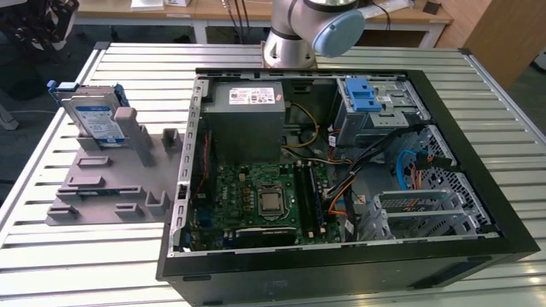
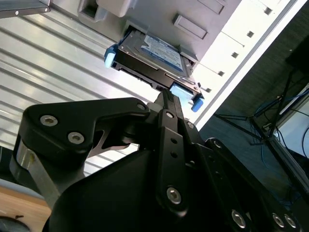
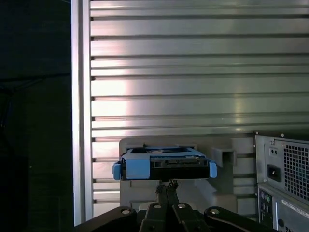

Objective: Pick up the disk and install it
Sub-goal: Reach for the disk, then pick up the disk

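Blue-framed disk [image 1: 92,118] stands upright in a grey holder [image 1: 102,192], ten o'clock from the computer case [image 1: 341,272] in the exterior view; I see the gripper [image 2: 166,97] clenched empty near it.

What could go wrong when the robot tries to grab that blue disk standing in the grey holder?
1. The gripper is shut and aimed at the edge of the disk; pushing on might knock it, not grip it.
2. The disk stands upright in the grey holder near the edge of the table, so a bump might tip it off.
3. Cables cross inside the computer case; the disk could snag there.
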Controlling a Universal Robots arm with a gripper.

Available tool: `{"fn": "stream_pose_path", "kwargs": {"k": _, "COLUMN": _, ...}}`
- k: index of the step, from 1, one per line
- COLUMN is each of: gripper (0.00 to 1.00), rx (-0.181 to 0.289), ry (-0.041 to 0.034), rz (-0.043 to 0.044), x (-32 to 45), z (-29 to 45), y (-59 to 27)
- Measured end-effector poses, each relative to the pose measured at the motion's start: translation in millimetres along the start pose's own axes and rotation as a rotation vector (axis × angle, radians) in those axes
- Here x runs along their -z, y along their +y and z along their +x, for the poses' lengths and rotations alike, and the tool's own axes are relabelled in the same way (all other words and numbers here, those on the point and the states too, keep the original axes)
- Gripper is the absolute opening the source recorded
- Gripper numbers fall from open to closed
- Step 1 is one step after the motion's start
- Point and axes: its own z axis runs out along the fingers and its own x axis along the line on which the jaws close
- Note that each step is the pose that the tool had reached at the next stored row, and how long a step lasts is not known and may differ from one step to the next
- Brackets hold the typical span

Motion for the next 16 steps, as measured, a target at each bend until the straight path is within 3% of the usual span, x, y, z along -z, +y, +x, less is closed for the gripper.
{"fn": "stream_pose_path", "kwargs": {"k": 8, "gripper": 0.11, "rx": 0.000, "ry": 0.0008, "rz": 0.0000, "x": -0.5, "z": 7.1, "y": -0.4}}
{"fn": "stream_pose_path", "kwargs": {"k": 16, "gripper": 0.11, "rx": 0.000, "ry": 0.0010, "rz": 0.0001, "x": -0.7, "z": 9.7, "y": -0.4}}
